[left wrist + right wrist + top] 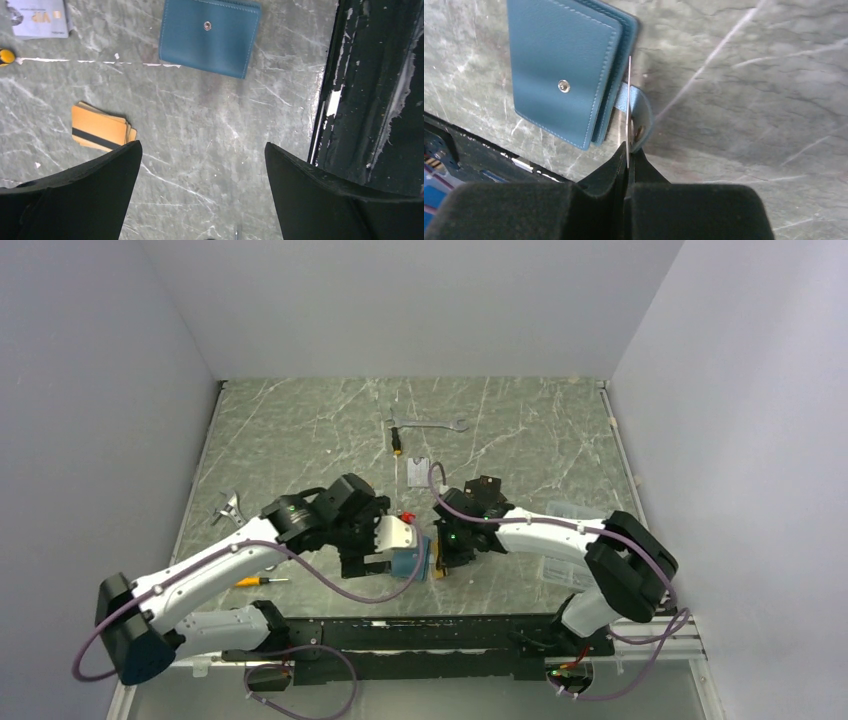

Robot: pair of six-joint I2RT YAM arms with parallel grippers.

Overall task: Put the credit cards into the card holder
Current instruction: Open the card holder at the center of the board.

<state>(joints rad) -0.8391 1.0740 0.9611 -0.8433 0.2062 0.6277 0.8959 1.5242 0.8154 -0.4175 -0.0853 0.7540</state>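
Note:
The teal card holder (210, 37) lies folded shut on the marble table, snap stud facing up. It also shows under the arms (410, 562). A small stack of orange credit cards (100, 130) with a black stripe lies flat beside my left finger. My left gripper (202, 147) hangs wide open over bare table, short of the holder, with nothing between its fingers. My right gripper (628, 150) is shut on one thin credit card (629, 100), seen edge-on. That card stands against the card holder's (564, 75) open edge, next to its snap tab (640, 112).
A grey VIP card (37, 17) and a yellow handle tip (6, 56) lie beyond the orange stack. A wrench (430, 425) and a screwdriver (398, 445) are at the back, another screwdriver (255, 581) at the front left. The black base rail (375, 100) borders the near edge.

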